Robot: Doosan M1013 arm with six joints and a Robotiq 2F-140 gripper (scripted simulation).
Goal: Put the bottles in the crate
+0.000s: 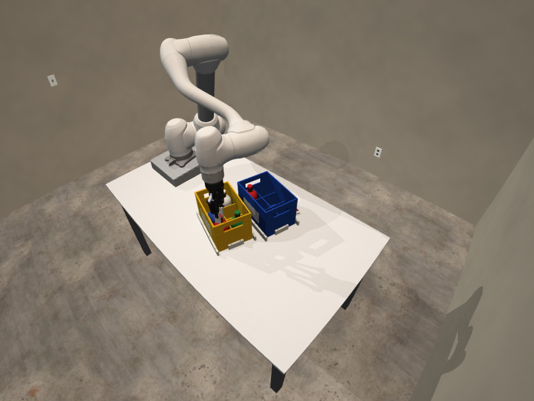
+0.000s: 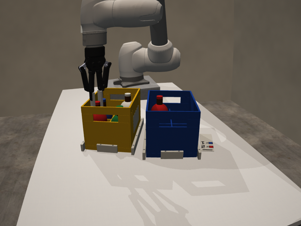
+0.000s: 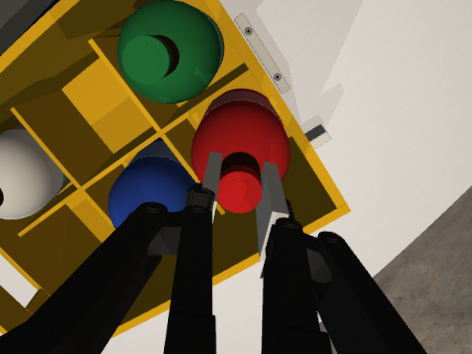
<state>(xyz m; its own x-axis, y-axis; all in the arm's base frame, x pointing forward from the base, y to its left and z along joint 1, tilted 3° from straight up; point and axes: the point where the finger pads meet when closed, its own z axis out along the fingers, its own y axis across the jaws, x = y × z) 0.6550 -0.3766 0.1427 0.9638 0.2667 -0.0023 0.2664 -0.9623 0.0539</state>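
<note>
Now pinching red bottle by neck in gripper, narrowly open, over yellow crate, near desk's long edge.

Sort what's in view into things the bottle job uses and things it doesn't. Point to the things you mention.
Part of the job:
- gripper [image 1: 218, 219] [image 2: 96, 103] [image 3: 239, 177], shut on the red bottle's neck
- red bottle [image 2: 100, 117] [image 3: 240, 130]
- red bottle in the blue crate [image 1: 250, 196] [image 2: 159, 107]
- blue bottle [image 3: 150, 187]
- green and white bottles, staying put
- yellow crate [image 1: 235, 235] [image 2: 107, 133] [image 3: 327, 192]
- blue crate [image 1: 280, 222] [image 2: 172, 139]
- pick list [image 2: 207, 143]

Not part:
- wall outlet [image 1: 377, 152]
- wall switch [image 1: 52, 80]
</note>
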